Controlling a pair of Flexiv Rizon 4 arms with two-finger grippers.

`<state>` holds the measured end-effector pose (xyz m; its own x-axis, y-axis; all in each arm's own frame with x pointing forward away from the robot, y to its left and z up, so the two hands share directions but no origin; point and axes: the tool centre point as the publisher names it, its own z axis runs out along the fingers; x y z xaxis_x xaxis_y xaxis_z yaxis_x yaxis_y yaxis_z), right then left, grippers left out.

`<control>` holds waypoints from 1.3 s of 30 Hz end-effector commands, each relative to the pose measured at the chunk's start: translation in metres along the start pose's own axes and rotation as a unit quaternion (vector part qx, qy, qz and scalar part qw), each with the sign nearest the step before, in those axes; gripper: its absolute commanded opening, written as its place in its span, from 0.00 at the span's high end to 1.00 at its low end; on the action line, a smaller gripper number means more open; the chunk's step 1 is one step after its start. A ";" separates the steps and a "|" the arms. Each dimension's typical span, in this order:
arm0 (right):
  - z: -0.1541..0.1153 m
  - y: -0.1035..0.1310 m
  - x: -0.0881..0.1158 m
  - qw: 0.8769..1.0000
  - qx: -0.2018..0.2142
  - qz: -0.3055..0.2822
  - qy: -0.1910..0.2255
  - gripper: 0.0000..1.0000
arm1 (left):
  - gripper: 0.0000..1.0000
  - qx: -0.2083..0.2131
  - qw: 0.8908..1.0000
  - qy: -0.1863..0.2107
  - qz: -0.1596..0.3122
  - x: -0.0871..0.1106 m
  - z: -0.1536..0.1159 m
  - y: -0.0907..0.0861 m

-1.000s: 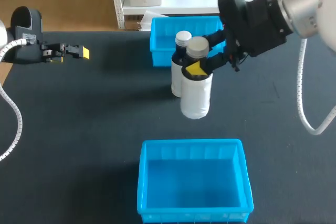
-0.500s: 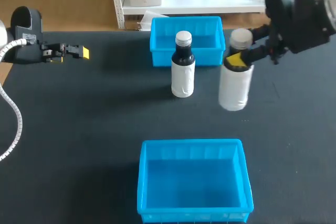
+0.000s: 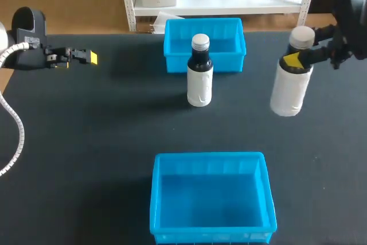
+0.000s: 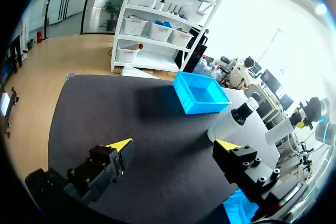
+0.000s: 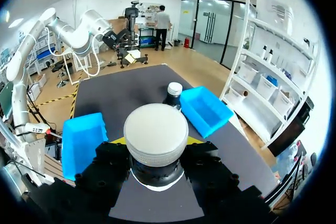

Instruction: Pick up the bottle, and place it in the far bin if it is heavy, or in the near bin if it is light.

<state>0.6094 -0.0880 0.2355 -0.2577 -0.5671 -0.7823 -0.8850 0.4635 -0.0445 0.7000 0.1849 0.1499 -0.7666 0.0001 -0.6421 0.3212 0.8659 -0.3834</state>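
The white bottle (image 3: 287,90) with a grey cap is gripped at its neck by the right jaws and is held off the surface (image 3: 103,130), close to its right edge. The step in hand is judged to be the carry to a bin once the weight is gauged. The grip under the cap should be kept firm, so that the hanging body is not allowed to swing. The bottle should be kept high enough to clear a bin's rim. If the far bin (image 3: 175,61) is chosen, the dark-necked bottle (image 3: 199,81) standing just in front of it should be passed well clear. Release is best made low inside the bin.

Nothing is seen inside the far bin, at the middle of the far edge. The near bin (image 3: 157,199), at the near edge, likewise holds nothing. The left jaws are held open by the left edge, gripping nothing.
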 end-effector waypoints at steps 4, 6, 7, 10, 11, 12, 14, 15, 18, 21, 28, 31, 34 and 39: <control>-0.009 -0.003 0.009 1.000 0.013 0.010 0.005 1.00 | 0.00 0.000 1.000 0.000 0.000 0.000 0.000 0.000; -0.011 -0.003 0.010 1.000 0.014 0.012 0.005 1.00 | 0.00 0.000 1.000 0.000 0.000 0.000 0.000 0.000; -0.012 -0.003 0.011 1.000 0.014 0.012 0.006 1.00 | 0.00 0.000 1.000 0.000 0.000 0.000 0.000 0.000; -0.019 0.004 0.008 1.000 0.014 0.012 0.003 1.00 | 0.00 0.000 1.000 0.000 0.000 0.000 0.000 0.000; -0.020 0.008 0.006 1.000 0.013 0.012 0.001 1.00 | 0.00 0.000 1.000 0.000 0.000 0.000 0.000 0.000; -0.022 0.010 0.006 1.000 0.013 0.011 0.000 1.00 | 0.00 0.000 1.000 0.000 0.000 0.000 0.000 0.000; -0.025 0.021 0.003 1.000 0.009 0.009 -0.003 1.00 | 0.00 0.000 1.000 0.000 0.000 0.000 0.000 0.000; -0.026 0.026 0.002 1.000 0.006 0.008 -0.004 1.00 | 0.00 0.000 1.000 0.000 0.000 0.000 0.000 0.000; -0.027 0.045 -0.004 1.000 -0.005 0.000 -0.007 1.00 | 0.00 0.000 1.000 0.000 0.000 0.000 0.000 0.000; -0.025 0.063 -0.012 1.000 -0.023 -0.012 -0.012 1.00 | 0.00 0.000 1.000 0.000 0.000 0.000 0.000 0.000; -0.003 0.108 -0.038 0.994 -0.091 -0.059 -0.018 1.00 | 0.00 0.000 1.000 0.000 0.000 0.000 0.000 0.000; 0.010 0.128 -0.048 0.989 -0.123 -0.076 -0.021 1.00 | 0.00 0.000 1.000 0.000 0.000 0.000 0.000 0.000; 0.021 0.145 -0.055 0.984 -0.153 -0.091 -0.023 1.00 | 0.00 0.000 1.000 0.000 0.000 0.000 0.000 0.000; 0.039 0.170 -0.063 0.974 -0.196 -0.112 -0.028 1.00 | 0.00 0.000 1.000 0.000 0.000 0.000 0.000 0.000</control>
<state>0.4821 0.0344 0.2607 -0.0391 -0.5966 -0.8016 -0.9914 0.1233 -0.0434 0.7000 0.1850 0.1499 -0.7666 0.0001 -0.6421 0.3212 0.8659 -0.3834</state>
